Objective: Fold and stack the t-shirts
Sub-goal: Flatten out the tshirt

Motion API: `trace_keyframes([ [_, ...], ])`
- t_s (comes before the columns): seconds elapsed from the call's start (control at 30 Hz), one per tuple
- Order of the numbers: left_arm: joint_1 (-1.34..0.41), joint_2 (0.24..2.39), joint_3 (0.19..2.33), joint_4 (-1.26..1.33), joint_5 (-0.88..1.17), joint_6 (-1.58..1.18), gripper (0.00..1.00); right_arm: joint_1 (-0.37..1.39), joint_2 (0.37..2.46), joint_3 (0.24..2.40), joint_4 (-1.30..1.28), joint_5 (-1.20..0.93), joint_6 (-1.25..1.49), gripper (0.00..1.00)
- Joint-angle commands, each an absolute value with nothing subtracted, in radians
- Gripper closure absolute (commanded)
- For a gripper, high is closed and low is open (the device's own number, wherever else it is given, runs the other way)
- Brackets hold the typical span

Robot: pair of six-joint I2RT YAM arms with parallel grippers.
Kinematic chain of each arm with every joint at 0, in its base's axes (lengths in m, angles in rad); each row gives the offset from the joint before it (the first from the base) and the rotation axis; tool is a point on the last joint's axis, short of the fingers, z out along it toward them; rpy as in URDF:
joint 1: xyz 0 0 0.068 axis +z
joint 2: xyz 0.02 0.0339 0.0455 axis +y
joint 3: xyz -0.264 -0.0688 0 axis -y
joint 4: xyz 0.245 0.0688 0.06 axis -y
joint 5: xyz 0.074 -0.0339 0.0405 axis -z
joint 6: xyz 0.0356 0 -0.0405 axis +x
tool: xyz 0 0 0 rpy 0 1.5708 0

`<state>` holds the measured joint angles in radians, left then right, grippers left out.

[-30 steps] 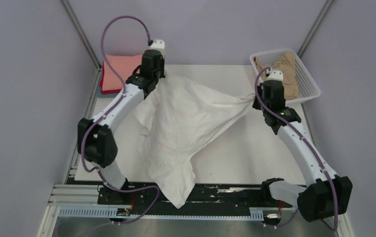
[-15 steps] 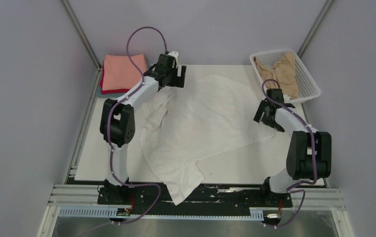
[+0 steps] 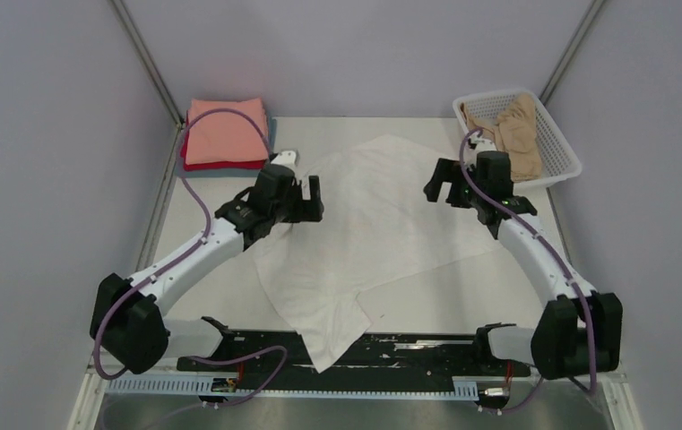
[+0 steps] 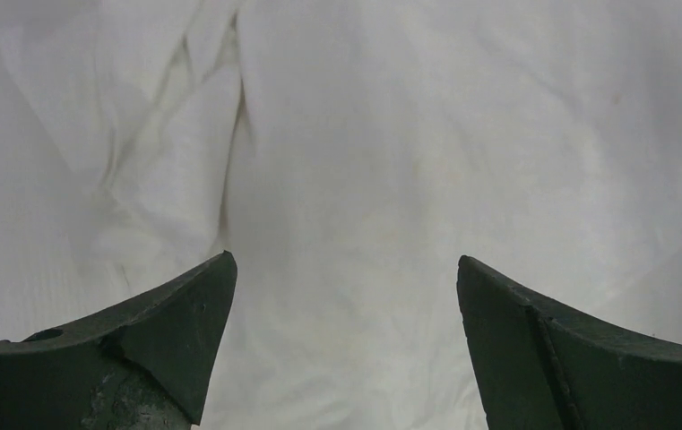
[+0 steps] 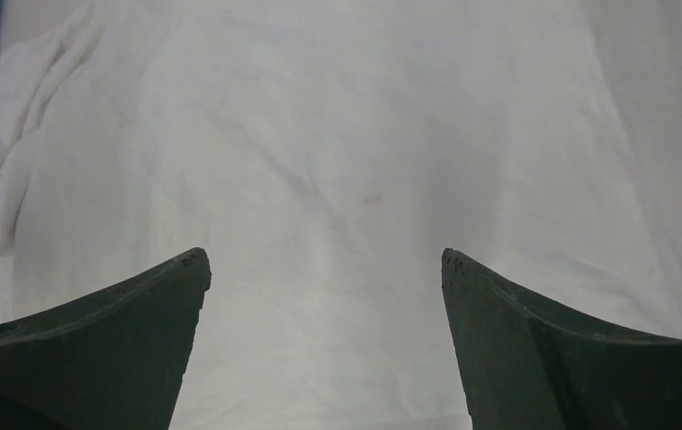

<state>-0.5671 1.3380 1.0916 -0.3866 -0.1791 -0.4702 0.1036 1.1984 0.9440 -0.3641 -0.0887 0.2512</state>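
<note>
Both my left end effector (image 3: 307,199) and right end effector (image 3: 440,187) gape open, holding nothing. They hover over the white t-shirt (image 3: 368,233) spread across the middle of the bench (image 3: 480,291).

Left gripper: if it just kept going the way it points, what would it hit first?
Most likely the white t-shirt. The wrist view shows only that cloth ahead of the open left gripper, with nothing in between, though how far off it lies is unclear.
</note>
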Motion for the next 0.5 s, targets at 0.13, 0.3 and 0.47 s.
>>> trace_keyframes([
  [0.13, -0.565, 1.278, 0.726, -0.214, -0.066, -0.709, 0.00, 0.175, 1.595, 1.014, -0.248, -0.231, 0.281, 0.00],
  [0.3, -0.542, 1.453, 0.801, -0.256, -0.121, -0.707, 0.00, 0.175, 1.694, 0.991, -0.244, -0.214, 0.325, 0.00],
  [0.47, -0.427, 1.734, 0.970, -0.275, -0.101, -0.668, 0.00, 0.176, 1.682, 0.901, -0.244, -0.214, 0.379, 0.00],
])
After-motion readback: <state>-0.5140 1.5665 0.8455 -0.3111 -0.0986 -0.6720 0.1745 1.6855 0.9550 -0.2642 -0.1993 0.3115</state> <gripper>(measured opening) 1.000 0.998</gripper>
